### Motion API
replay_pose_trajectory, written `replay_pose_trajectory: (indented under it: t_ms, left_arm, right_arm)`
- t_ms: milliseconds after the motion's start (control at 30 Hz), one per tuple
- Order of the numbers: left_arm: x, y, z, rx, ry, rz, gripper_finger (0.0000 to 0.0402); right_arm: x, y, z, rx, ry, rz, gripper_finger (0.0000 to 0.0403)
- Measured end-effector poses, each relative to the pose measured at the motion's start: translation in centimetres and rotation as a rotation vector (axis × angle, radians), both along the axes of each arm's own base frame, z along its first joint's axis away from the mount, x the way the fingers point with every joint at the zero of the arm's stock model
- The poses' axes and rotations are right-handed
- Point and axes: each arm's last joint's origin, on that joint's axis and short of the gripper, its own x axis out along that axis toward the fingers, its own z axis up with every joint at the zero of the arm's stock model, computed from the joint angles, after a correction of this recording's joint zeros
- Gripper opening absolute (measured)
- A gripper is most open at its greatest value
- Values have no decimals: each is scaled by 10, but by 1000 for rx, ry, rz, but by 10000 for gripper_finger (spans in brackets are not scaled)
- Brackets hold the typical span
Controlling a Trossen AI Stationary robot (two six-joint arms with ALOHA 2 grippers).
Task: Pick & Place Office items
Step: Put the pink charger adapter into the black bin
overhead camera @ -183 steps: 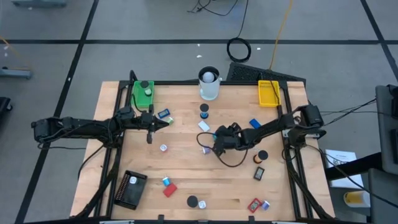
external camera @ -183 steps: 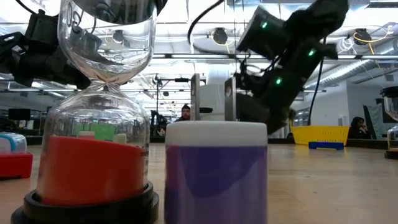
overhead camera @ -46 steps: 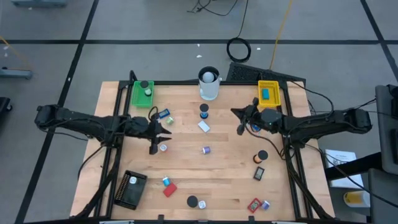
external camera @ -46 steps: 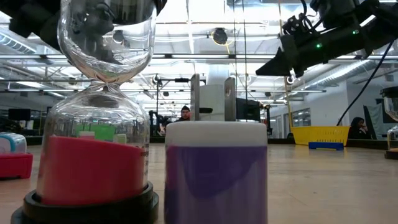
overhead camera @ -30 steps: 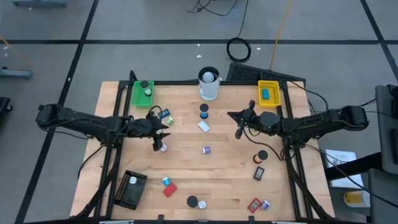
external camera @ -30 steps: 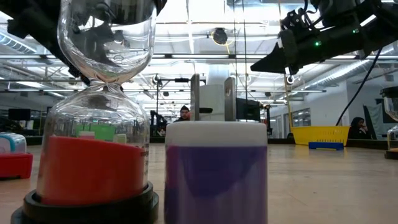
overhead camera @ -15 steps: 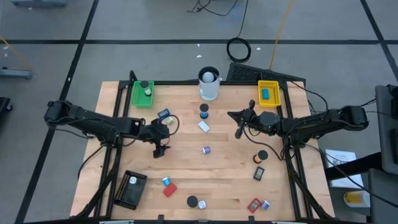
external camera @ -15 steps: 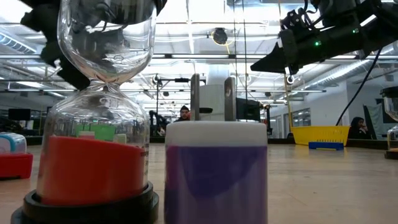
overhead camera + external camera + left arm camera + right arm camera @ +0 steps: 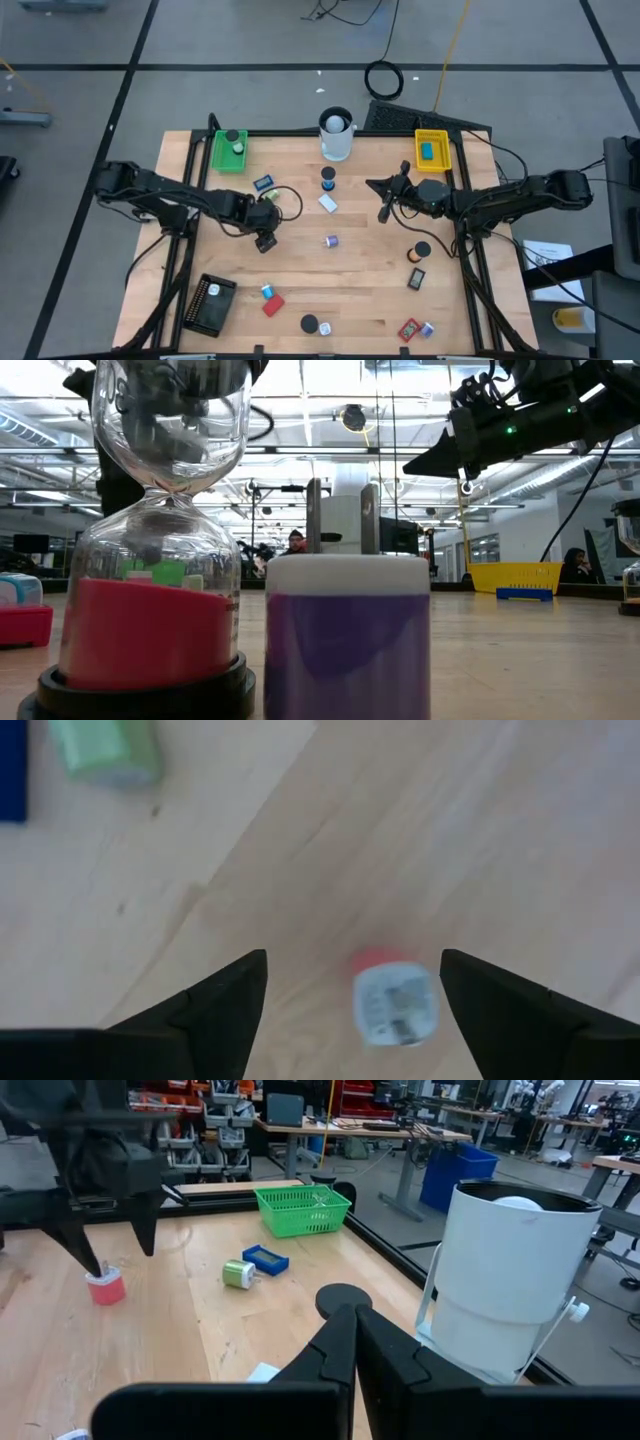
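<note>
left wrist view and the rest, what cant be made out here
- Left wrist view: small red-and-white piece between the open left gripper is blurred; its label is unreadable.
- High view: that piece is hidden under the left gripper.
- Low view: hourglass and purple cylinder block most of the table.
- Right wrist view: shut right gripper hides part of the black round cap.

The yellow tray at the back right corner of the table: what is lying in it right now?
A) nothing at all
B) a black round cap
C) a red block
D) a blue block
D: the high view shows a blue block lying inside the yellow tray, and the low view shows a different blue piece by the tray.
</note>
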Motion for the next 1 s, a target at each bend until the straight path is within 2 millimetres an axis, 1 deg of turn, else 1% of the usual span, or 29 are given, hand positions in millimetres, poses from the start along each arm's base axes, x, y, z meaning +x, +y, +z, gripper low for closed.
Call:
replay_pose_trajectory:
  t_ms: [167, 367, 633, 733, 867, 1000]
  left_arm:
    - [4, -1, -8, -59, 26, 1, 303]
    - [3, -4, -9, -61, 36, -10, 303]
    - [2, -9, -9, -41, 42, -21, 248]
    - [2, -9, -9, -31, 41, -20, 238]
    - [3, -9, -11, -19, 41, -24, 242]
    - [1, -9, -20, -56, 31, -32, 254]
  right_arm:
    - [0, 0, 0, 0, 1, 0, 1]
    - [0, 0, 0, 0, 1, 0, 1]
    - [0, 0, 0, 0, 1, 0, 1]
    - [0, 0, 0, 0, 1, 0, 1]
    - [0, 0, 0, 0, 2, 0, 1]
    - [0, 0, 0, 0, 2, 0, 1]
